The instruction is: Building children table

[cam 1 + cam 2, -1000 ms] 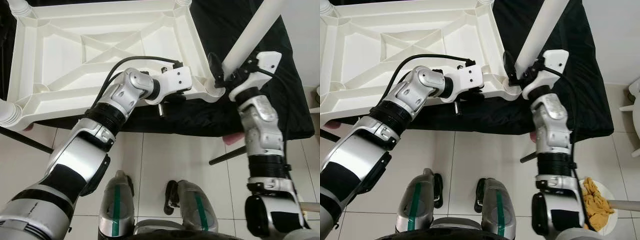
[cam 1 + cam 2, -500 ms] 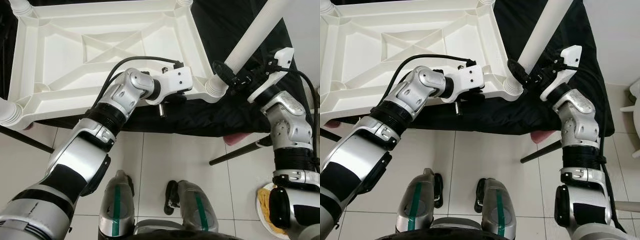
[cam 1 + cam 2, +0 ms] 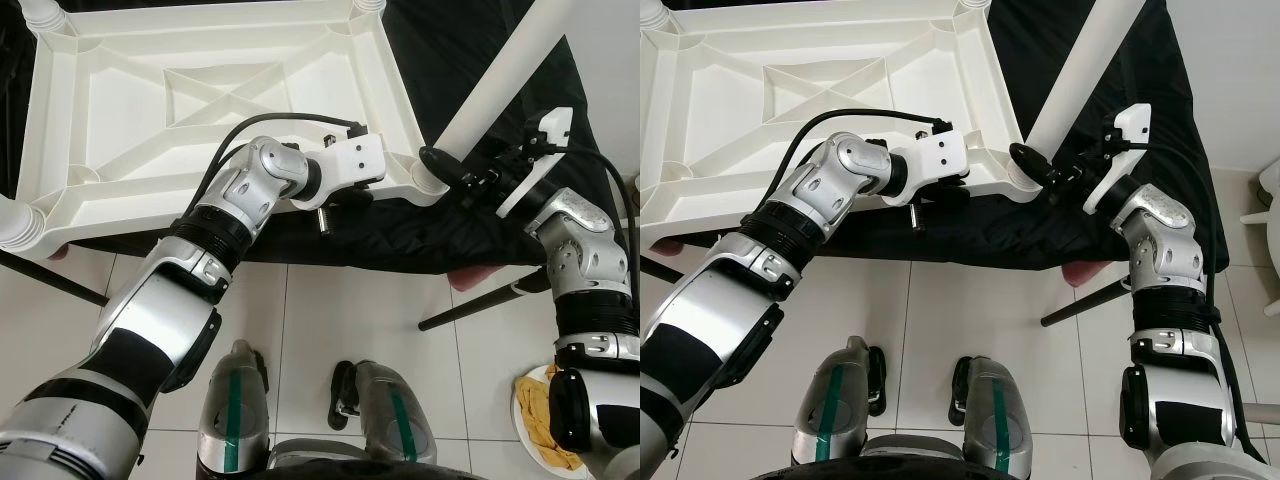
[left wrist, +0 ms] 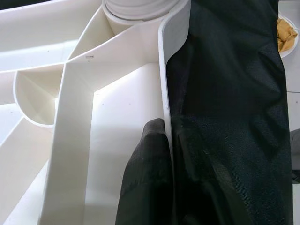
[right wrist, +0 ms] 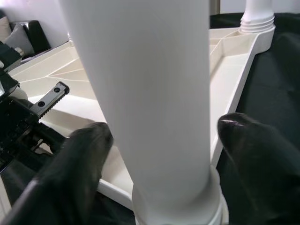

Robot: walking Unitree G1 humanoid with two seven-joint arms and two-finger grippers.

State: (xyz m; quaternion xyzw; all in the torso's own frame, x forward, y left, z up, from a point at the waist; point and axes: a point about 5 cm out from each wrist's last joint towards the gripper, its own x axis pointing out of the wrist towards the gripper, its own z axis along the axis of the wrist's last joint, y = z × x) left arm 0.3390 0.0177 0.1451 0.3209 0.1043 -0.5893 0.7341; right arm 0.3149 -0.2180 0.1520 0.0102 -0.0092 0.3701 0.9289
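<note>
White floor tiles (image 3: 350, 320) lie under our feet, and before us stands a desk covered with a black cloth (image 3: 560, 110).

From the left eye we see the white children table top (image 3: 200, 110) lying upside down on this cloth, its ribs facing up. Our left gripper (image 3: 345, 195) is at the near rim. Our right gripper (image 3: 470, 180) is at the base of the white table leg (image 3: 490, 90), which rises upright from the near right corner socket (image 3: 430, 180).

From the right eye the scene is the same, but our right arm hides the plate with something yellow (image 3: 540, 425) that lies on the floor by our right side.

In the left wrist view the jaws are clenched on the thin rim, one finger (image 4: 145, 178) inside the table top and the other outside against the cloth.

In the right wrist view the two black fingers (image 5: 70, 168) stand on both sides of the leg, and we judge they are released, with a gap to the leg on each side.

We think the leg may not be fully seated, though it stands upright in the socket with nothing holding it.

Compared with one second ago, our right arm has moved outward and lower, and the jaws that gripped the leg then now stand off it.
</note>
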